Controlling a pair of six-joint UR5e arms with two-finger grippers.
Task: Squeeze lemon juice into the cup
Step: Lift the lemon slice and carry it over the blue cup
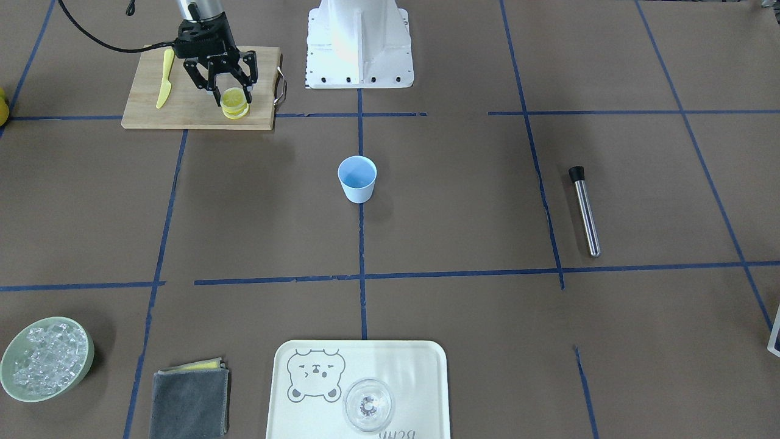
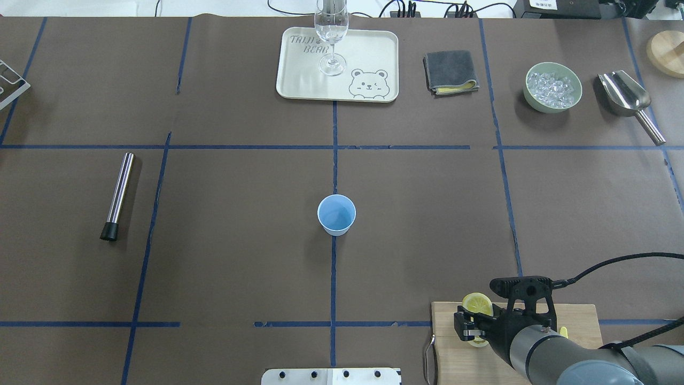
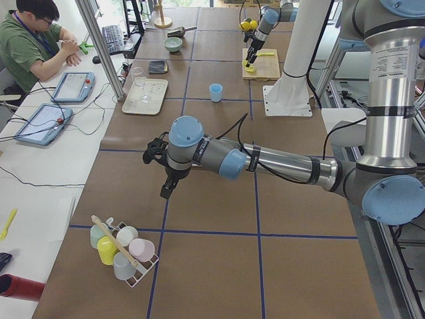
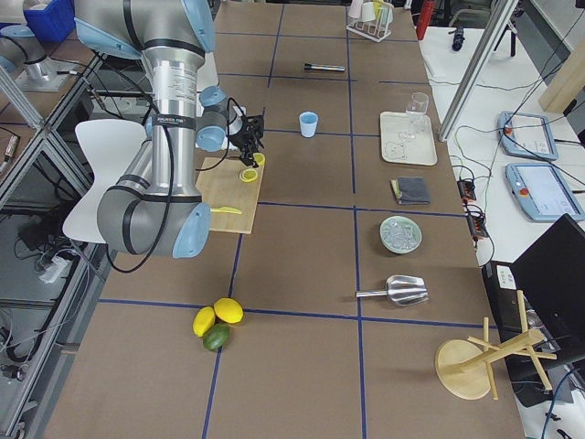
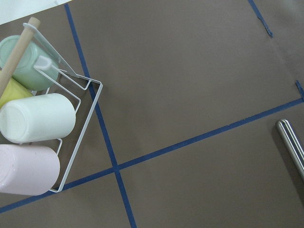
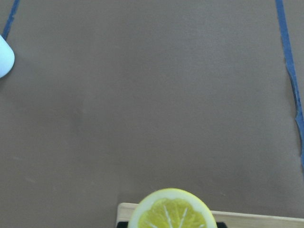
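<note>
On the brown bench [image 1: 457,213] we find a wooden cutting board [image 1: 146,107] bearing a yellow plastic knife [image 1: 165,79]. Across the bench, a bear-print tray [image 1: 414,378] carries a clear glass [image 1: 368,405], near a folded grey cloth [image 1: 190,405] and a green bowl [image 2: 553,108] of ice [image 2: 553,85]. A black-capped steel rod [image 1: 585,210] lies apart.

**Count on the table: mostly singles, one pair of slices**

Two slices: the lemon [image 1: 233,96] between the right gripper's [image 1: 233,99] fingers, and a second slice [image 1: 236,112] just beneath it.

One each: loose blue cup [image 1: 357,178], cutting board [image 1: 146,113], plastic knife [image 1: 164,86], tray [image 1: 426,360], wine glass [image 1: 368,405], ice bowl [image 2: 551,108], cloth [image 1: 190,402], steel rod [image 1: 586,210], scoop [image 2: 622,93].

Three whole fruits [image 4: 217,322] lie well away from that gripper.

Near the left gripper [image 3: 167,189]: one rack [image 5: 80,138] with at least four cups [image 5: 38,124].
</note>
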